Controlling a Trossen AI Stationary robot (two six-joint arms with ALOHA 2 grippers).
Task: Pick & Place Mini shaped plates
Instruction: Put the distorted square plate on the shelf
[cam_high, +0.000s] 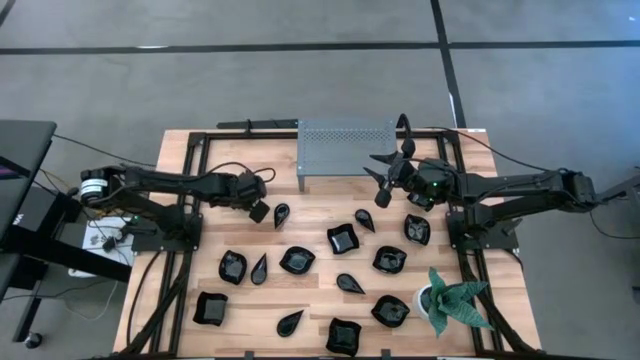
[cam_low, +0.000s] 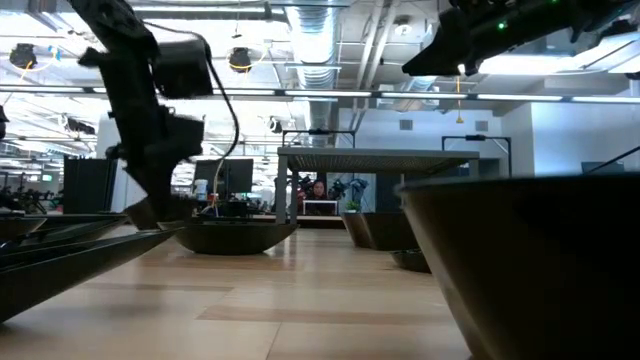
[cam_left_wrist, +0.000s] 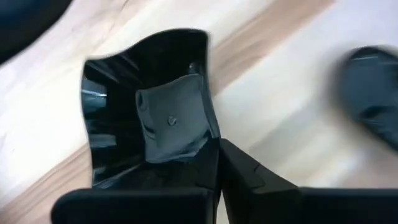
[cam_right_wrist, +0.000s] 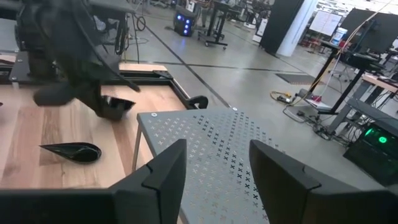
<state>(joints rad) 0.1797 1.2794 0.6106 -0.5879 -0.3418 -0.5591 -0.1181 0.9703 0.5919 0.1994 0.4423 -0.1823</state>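
Left gripper (cam_high: 258, 210) | I see it clamped on a square plate (cam_left_wrist: 146, 106) near the table's (cam_high: 320, 310) left side | right gripper (cam_high: 385, 172) | fingers apart, holding nothing, beside the grey perforated shelf (cam_high: 345, 145) | other black plates (cam_high: 345, 238) | scattered across the wood

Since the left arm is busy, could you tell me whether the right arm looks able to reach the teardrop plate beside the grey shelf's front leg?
Probably yes: the right gripper hangs open near the shelf, and the teardrop plate lies uncovered just below it.
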